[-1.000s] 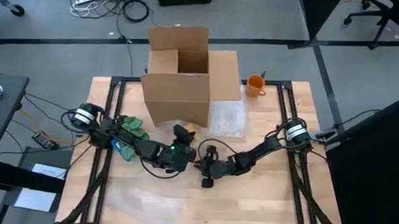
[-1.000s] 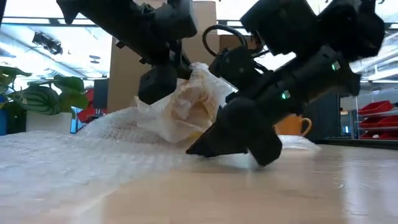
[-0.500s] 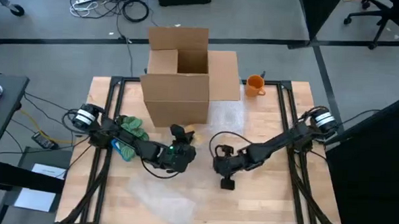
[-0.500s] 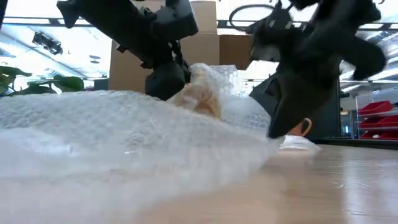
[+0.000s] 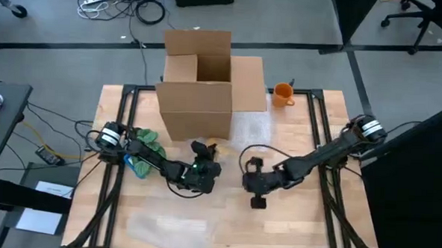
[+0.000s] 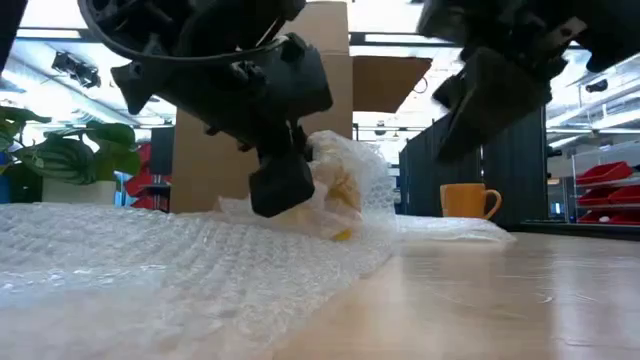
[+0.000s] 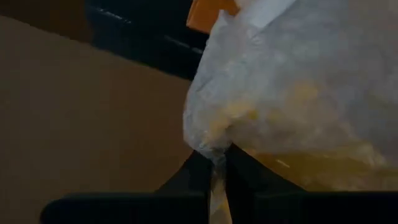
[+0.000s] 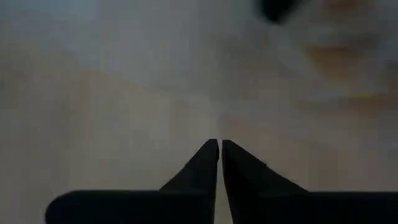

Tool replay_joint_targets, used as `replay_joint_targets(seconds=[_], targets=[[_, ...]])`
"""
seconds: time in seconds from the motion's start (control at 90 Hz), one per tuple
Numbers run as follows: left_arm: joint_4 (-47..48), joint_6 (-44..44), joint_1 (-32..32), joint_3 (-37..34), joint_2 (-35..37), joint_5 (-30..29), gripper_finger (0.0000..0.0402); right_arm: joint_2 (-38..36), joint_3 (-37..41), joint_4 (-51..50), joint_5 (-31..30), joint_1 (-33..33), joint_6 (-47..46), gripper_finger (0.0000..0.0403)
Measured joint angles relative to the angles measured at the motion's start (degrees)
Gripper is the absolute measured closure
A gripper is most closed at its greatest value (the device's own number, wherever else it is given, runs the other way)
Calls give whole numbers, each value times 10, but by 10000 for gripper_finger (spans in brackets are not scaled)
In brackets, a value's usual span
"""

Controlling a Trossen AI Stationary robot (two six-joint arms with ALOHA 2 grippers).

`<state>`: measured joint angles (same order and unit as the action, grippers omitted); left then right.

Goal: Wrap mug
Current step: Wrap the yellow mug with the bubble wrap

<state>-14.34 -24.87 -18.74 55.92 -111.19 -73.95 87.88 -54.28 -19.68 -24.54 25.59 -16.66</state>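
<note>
**A:** Left gripper (image 7: 217,163) fingers are pinched tight on a fold of bubble wrap (image 7: 298,81); the yellowish mug (image 6: 340,190) is bundled inside, mid-table just in front of the cardboard box (image 5: 197,82). Right gripper (image 8: 219,152) fingers are closed on nothing. A second ago it was pressed up against the bundle; now it's been pulled back and lifted, and the sheet has been flopped flat toward the front edge. So one fold looks done, the loose end still isn't tucked.

**B:** Agreed. The pinch is seen in the left wrist view and the low view. The spare orange mug (image 5: 283,93) by the box's right side is best caught from overhead.
</note>
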Motion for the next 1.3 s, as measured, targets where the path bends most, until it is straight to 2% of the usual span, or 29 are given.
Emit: replay_joint_targets(seconds=[0.122, 0.2, 0.267, 0.4, 0.5, 0.6, 0.667, 0.744, 0.856, 0.933, 1.111, 1.211, 1.3], targets=[[-4, -2, -1, 0, -1, -4, 394, -54, 3, -61, -184, 13, 19, 403], [-11, -2, -1, -1, -1, -2, 394, -76, 19, -55, -225, -3, 52, 401], [-13, -3, -1, -1, -1, -1, 393, -87, 38, -34, -206, -30, 67, 393], [-13, -5, -2, -2, -1, -1, 388, -88, 82, 15, -119, -96, 66, 352], [-12, -5, -2, -2, -2, -1, 386, -83, 123, 108, -74, -143, 76, 309], [-13, -8, -2, -2, -2, -1, 386, -75, 164, 234, -55, -181, 126, 273], [-12, -11, -2, -2, -2, 0, 385, -65, 181, 297, -52, -201, 176, 258], [-19, -21, -2, -3, -2, 1, 385, -43, 195, 360, -20, -220, 213, 253], [-38, -41, -2, -3, -1, 1, 385, 6, 196, 431, 41, -235, 241, 264], [-49, -70, -3, -3, 2, 2, 384, 34, 195, 456, 43, -234, 249, 285], [-44, -105, -13, 0, 24, 4, 360, 55, 191, 482, -6, -195, 293, 387], [-38, -102, -19, 1, 54, -7, 336, 51, 191, 485, -46, -163, 305, 398], [-29, -96, -24, 1, 88, -19, 316, 45, 191, 481, -54, -143, 305, 401]])
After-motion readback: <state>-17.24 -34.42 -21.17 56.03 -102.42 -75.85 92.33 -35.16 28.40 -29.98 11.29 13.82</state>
